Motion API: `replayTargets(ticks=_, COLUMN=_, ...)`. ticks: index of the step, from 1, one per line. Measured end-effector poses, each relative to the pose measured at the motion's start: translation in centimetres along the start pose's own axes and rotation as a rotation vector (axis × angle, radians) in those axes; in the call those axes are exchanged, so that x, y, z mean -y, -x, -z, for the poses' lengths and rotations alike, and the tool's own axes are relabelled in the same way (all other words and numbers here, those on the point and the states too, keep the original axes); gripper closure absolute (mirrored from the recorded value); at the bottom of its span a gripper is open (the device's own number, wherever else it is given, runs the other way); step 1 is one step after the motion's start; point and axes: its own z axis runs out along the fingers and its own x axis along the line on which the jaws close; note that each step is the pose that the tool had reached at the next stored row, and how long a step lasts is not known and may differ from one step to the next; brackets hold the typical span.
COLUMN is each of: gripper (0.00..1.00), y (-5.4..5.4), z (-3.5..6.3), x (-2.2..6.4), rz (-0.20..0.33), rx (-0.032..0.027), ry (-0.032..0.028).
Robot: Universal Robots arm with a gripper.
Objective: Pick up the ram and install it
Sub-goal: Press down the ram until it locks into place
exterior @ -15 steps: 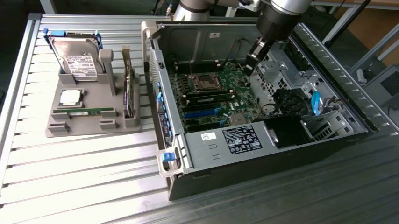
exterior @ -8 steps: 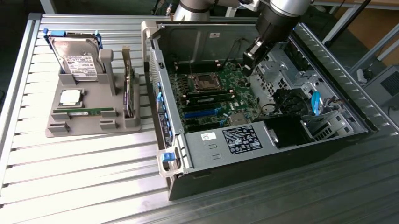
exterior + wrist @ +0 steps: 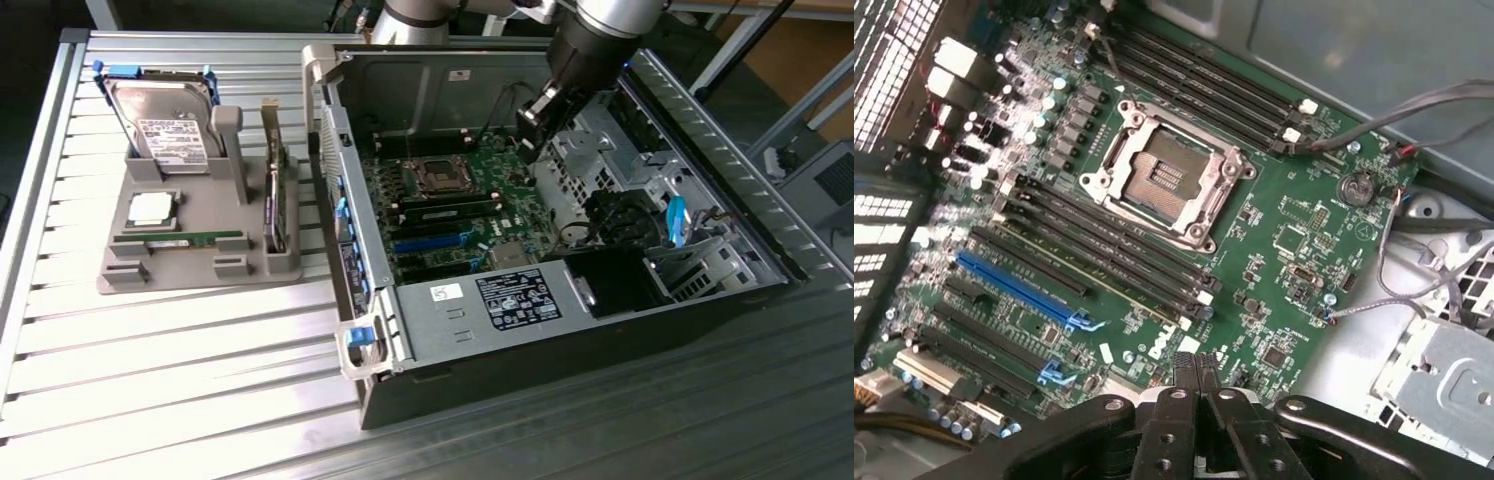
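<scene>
The ram, a thin green stick, lies in a slot near the front of the grey holder at the exterior view's left. My gripper hangs inside the open computer case, over the green motherboard. In the wrist view the gripper is shut with its black fingers pressed together and nothing between them. Beneath it lie the empty CPU socket and rows of black memory slots. One slot beside the socket seems to hold a stick seen edge-on.
The holder also carries a hard drive, a silver CPU chip and an upright expansion card. Case walls, a drive cage, loose cables and the power supply ring the motherboard. Slatted metal table lies in front.
</scene>
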Motion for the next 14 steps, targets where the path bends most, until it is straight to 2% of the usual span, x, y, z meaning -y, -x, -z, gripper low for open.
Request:
replayTargets(ticks=5, gripper=0.91, y=0.01, z=-0.17, x=0.0, rz=-0.091, rx=0.0017, ry=0.0055)
replayTargets(ticks=11, gripper=0.91, y=0.02, z=-0.29, x=0.0, rz=-0.161, rx=0.003, ry=0.0099)
replayTargets(ticks=14, gripper=0.91, y=0.03, z=-0.39, x=0.01, rz=-0.225, rx=0.0041, ry=0.0138)
